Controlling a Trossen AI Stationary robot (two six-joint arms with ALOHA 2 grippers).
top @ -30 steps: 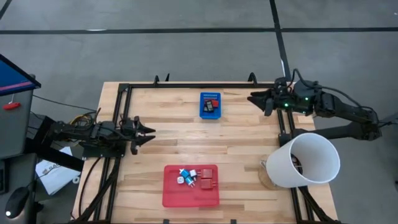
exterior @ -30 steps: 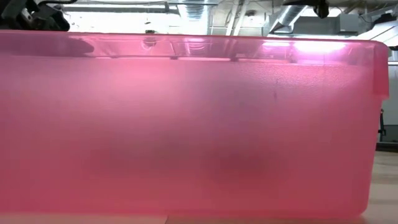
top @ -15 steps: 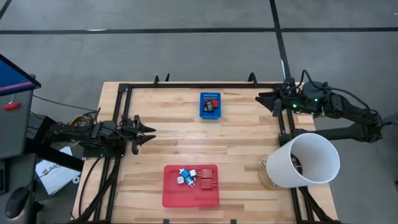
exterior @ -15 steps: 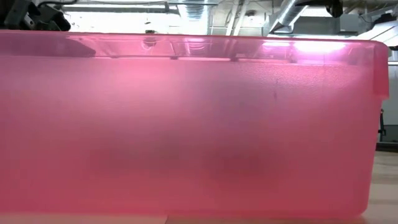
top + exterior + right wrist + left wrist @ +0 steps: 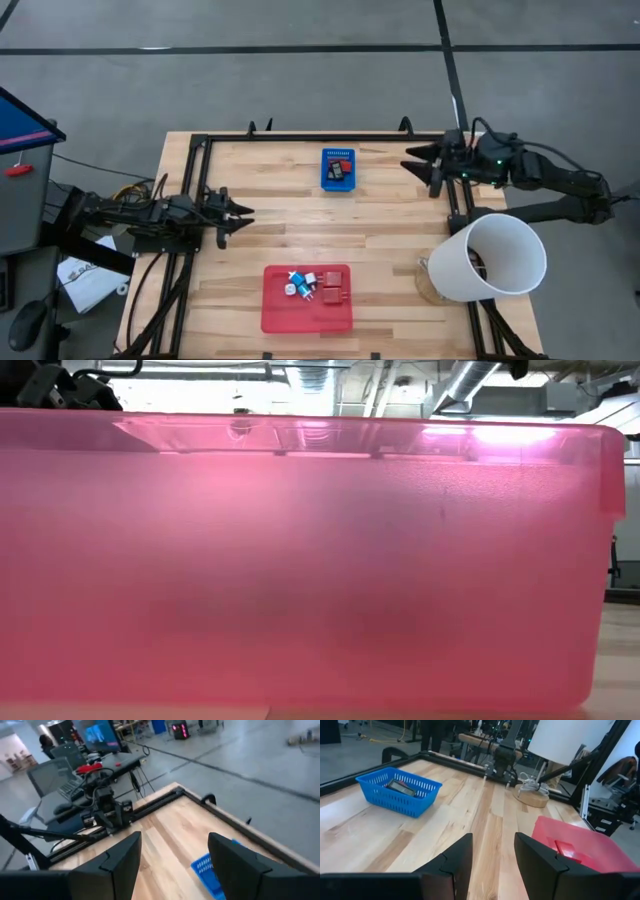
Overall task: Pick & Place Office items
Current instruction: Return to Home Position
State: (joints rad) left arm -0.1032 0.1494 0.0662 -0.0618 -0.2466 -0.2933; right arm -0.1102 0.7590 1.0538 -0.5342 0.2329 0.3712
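Points inward from nine o'clock of the bench (image 5: 280,240) with left gripper (image 5: 240,212), fingers (image 5: 447,865) apart, empty. Points inward from two o'clock with right gripper (image 5: 412,163), likewise parted. Holds office items (image 5: 305,285) in red tray (image 5: 300,315) at six o'clock, more in blue bin (image 5: 338,153) at twelve.

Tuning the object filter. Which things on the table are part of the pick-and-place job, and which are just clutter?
Job: office items in the red tray; more pieces in the blue bin; left gripper and right gripper, both open, empty, at the table's sides.
Lying about: large white cylinder; round wooden base with cable beside it.
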